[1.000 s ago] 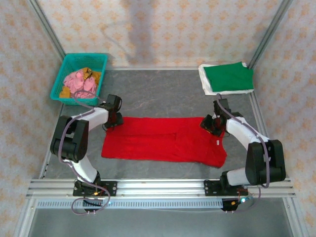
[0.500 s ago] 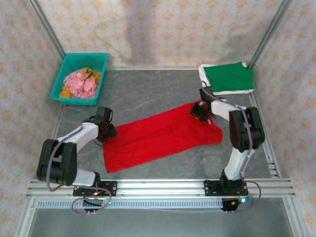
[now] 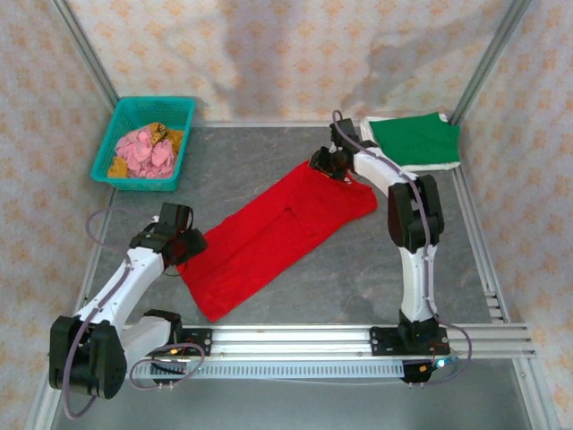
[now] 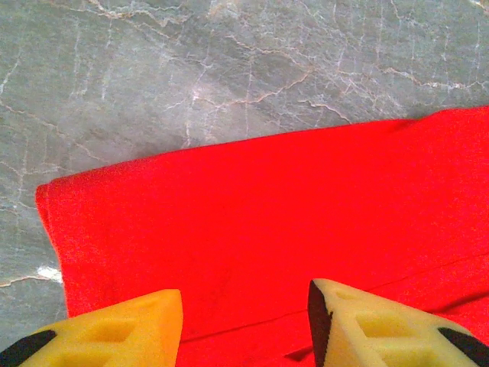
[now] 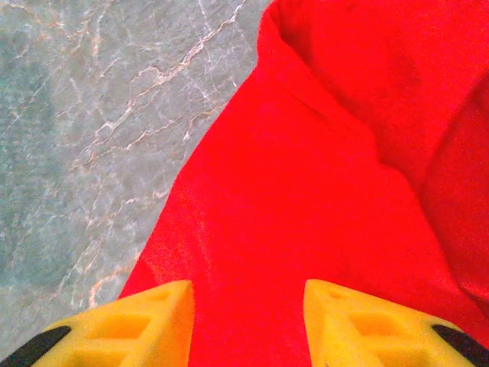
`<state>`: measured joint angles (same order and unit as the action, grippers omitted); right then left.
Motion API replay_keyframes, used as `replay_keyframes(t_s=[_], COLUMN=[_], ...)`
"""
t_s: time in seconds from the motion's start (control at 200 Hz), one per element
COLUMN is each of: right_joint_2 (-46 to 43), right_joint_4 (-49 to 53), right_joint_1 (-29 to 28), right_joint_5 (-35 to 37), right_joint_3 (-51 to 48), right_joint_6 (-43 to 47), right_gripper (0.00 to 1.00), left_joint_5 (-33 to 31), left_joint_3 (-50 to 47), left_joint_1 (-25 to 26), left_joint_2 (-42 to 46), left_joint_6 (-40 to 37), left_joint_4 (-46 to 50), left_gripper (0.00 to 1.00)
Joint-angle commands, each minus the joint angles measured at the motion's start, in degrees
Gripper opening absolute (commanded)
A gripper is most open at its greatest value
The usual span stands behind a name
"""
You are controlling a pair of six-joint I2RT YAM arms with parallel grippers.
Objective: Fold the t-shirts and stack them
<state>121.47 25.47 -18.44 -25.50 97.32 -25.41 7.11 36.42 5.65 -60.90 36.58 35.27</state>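
Grey marbled table (image 3: pixel 269 170) inside patterned wallpaper walls, with a teal basket (image 3: pixel 157 101) of pink and orange scraps at the far left corner. At the far right corner the green shirt (image 3: pixel 414 139) lies folded flat on top of the white shirt (image 3: pixel 367 141), whose edge shows along its left and near sides, so two of the three garments look finished and stacked. The red shirt (image 3: pixel 269 235) is the one in hand: it lies on the table as a long band running diagonally from near left to far right, seemingly folded lengthwise already, with a seam line down its middle. The left gripper (image 3: pixel 183 244) sits at the band's near-left end; in its wrist view the yellow fingers (image 4: pixel 114 329) stand partly apart over the cloth's edge, red fabric showing flat in the gap. The right gripper (image 3: pixel 329 164) is at the far-right end, just beside the stack; its fingers (image 5: pixel 145 321) are likewise parted about halfway, with red cloth beneath and between them. No cloth is visibly bunched between either pair of tips, and I cannot tell whether the tips are pressing on the fabric. By my reading the task is well past halfway: what remains is to fold the red band across its length into a compact square and then set it on the green shirt.
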Motion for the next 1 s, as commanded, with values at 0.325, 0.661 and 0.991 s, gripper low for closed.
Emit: replay_keyframes(t_s=[0.325, 0.661, 0.991], right_joint_2=[-30.8, -20.6, -4.2], right_joint_4=[-2.9, -7.4, -11.4], right_joint_1=[0.2, -2.4, -1.9], right_joint_5=[7.0, 5.8, 6.8], right_joint_3=[-34.4, -33.6, -23.0], right_joint_6=[-3.8, -6.6, -6.0], right_gripper=[0.34, 0.3, 0.29], left_joint_5=[0.2, 0.3, 0.9], left_joint_3=[16.6, 20.3, 12.7], left_joint_1=[2.3, 2.6, 4.0], left_joint_2=[-26.5, -37.7, -30.7], left_joint_6=[-5.6, -7.2, -2.5], left_joint_4=[-6.1, -7.7, -7.4], left_gripper=[0.47, 0.46, 0.46])
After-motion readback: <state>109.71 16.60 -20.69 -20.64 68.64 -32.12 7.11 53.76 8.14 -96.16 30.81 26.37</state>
